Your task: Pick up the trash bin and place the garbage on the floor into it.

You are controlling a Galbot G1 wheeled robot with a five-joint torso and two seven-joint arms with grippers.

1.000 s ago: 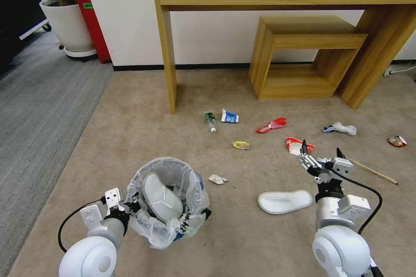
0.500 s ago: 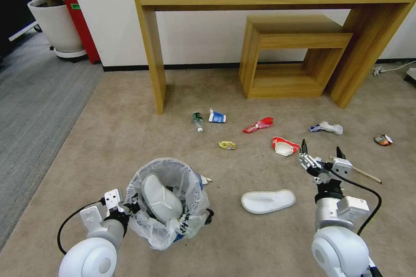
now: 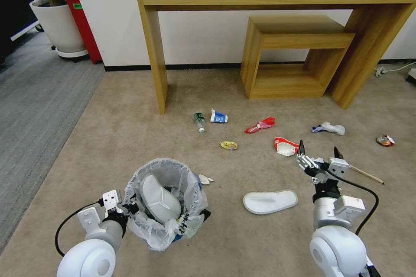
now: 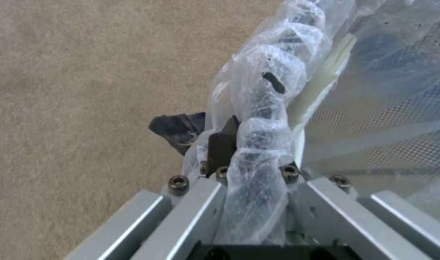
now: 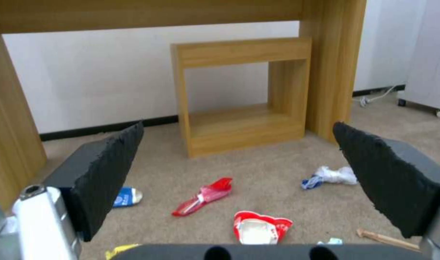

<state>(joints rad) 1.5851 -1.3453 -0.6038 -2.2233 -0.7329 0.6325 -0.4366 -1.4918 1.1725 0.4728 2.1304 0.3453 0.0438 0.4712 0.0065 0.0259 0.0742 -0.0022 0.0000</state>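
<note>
The floor (image 3: 130, 117), beige carpet, carried all the loose garbage, and the bin (image 3: 164, 201) served as the fixed mark for everything else. The bin, lined with a crinkly bag, hung at the robot's left, gripped at its near rim by the left pincer (image 3: 125, 210). The left wrist view showed that pincer (image 4: 239, 144) clamped shut over the bag-wrapped rim. One white slipper (image 3: 159, 197) already stood on end inside the bin.

The second slipper (image 3: 270, 201) lay flat on the floor, well to the right of the bin, with its long axis running almost straight across the robot's front. The right pincer (image 3: 318, 156) hovered just beyond and to the right of that slipper, jaws spread wide and empty; the right wrist view confirmed the wide gap between its pads (image 5: 109, 169). The right arm was plainly the nearer one, and the slipper lay on its inner side, toward the bin. A grasp would likely want the jaws turned across the slipper's narrow width.

Farther from the bin lay the smaller pieces: a red-white wrapper (image 3: 285, 146) close ahead of the right pincer, a red wrapper (image 3: 260, 124), a blue-white carton (image 3: 219, 117), a small bottle (image 3: 199, 121), a yellow wrapper (image 3: 229, 145), a tissue (image 3: 329, 128), a crushed can (image 3: 385, 140) and a stick (image 3: 366, 174). A white scrap (image 3: 204, 179) lay just beside the bin's right edge.
</note>
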